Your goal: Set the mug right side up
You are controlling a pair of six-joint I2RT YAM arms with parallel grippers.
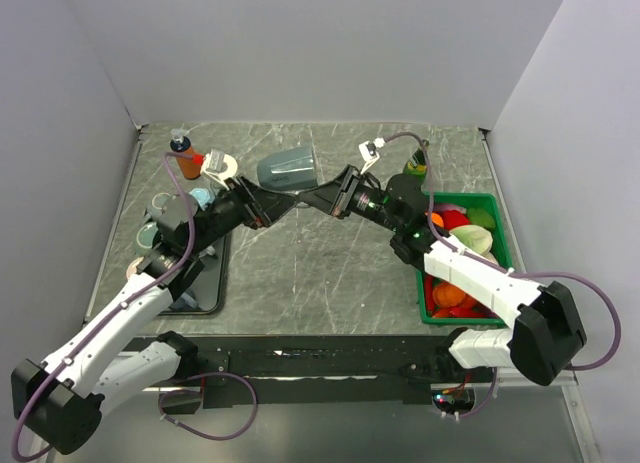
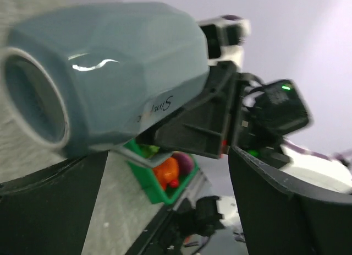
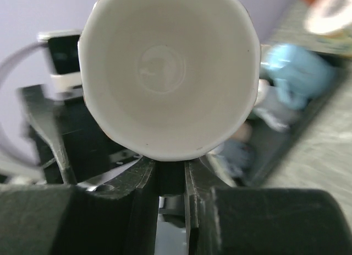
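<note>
Centrally, the right gripper (image 3: 171,167) is pinching the handle of the mug (image 3: 170,73), both fingers outside the white interior, so its jaws are closed firmly on that thin part. In the overhead view the same gripper (image 1: 318,195) is holding the blue-grey mug (image 1: 290,168) off the table, above the middle and toward the far edge. The mug is lying on its side in the air, mouth facing back along the right arm and base pointing toward the left arm. That tilt suggests the mug is partway through being rotated, neither upside down nor upright. A grip on the handle is leaving the base free to be lowered onto the surface. The left gripper (image 1: 268,205) is hovering just beside and below the mug with its fingers spread wide apart, holding nothing. From its own camera the mug (image 2: 110,73) is filling the upper left, its recessed base toward the lens. It appears to be waiting to steady or take over the mug, though that is only a judgement. Further out, a green bin (image 1: 500,253) of colourful toy food is sitting along the right edge. A black tray (image 1: 205,283) is lying by the left edge, with small cups in it, and an orange bottle (image 1: 185,163) is standing near the far left corner.
</note>
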